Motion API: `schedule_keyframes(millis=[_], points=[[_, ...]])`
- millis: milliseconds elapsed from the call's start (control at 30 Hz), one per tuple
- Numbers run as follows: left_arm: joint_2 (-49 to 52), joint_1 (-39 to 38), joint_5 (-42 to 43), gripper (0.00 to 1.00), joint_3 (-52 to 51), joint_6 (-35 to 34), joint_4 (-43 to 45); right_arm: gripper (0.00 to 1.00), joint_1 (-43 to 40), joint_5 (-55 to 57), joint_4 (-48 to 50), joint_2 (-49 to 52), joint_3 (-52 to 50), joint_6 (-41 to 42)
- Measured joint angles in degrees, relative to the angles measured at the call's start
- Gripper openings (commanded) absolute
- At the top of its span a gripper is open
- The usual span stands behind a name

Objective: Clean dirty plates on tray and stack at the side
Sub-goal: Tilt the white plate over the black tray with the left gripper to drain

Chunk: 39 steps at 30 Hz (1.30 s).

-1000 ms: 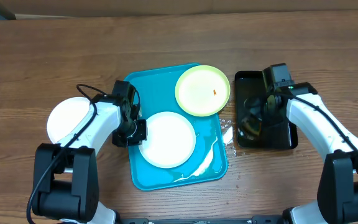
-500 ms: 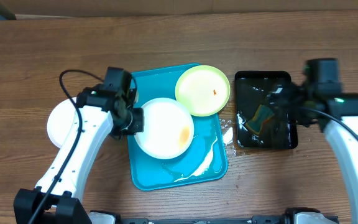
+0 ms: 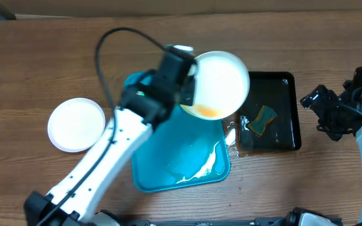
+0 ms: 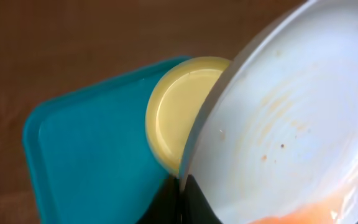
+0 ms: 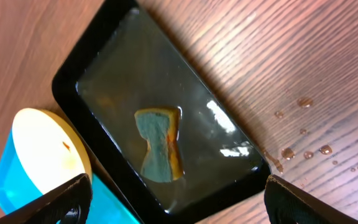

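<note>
My left gripper is shut on the rim of a white plate and holds it tilted above the turquoise tray. Orange residue pools at the plate's low edge. In the left wrist view the jaws pinch that plate, with the lime-green plate lying on the tray behind it. The green plate, with its orange speck, also shows in the right wrist view. A second white plate lies on the table at the left. My right gripper is open and empty, right of the black tray.
A black tray of water holds a teal and yellow sponge, also seen in the right wrist view. Water is puddled on the turquoise tray's front right, and drops lie on the wood beside the black tray.
My left arm has lifted the white plate off the tray and tipped it up over the green plate. My right arm has drawn back to the right, away from the black tray.
</note>
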Motion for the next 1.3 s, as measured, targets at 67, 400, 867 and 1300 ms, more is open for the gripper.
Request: schedule_keyframes(millis=[67,400,867,1300], points=[[2.3,-3.9,-4.4,0.04,0.7,-0.4,3.4,0.9,0.0,-0.1,-0.3,0.0,0.0,-0.4],[15.5,-19.3,-31.3,0.04,2.1,4.7,12.9,0.9,0.0,-0.1,-1.2,0.0,0.0,-1.3],[16.3,-27.8,-50.1,0.04,3.8,25.2,28.8,0.9,0.0,0.4,-1.4,0.0,-0.7,-1.4],[16.3,-28.9,-55.5,0.04,3.8,32.9,30.6,0.91,0.0,0.5,-1.5,0.0,-0.7,-1.4]])
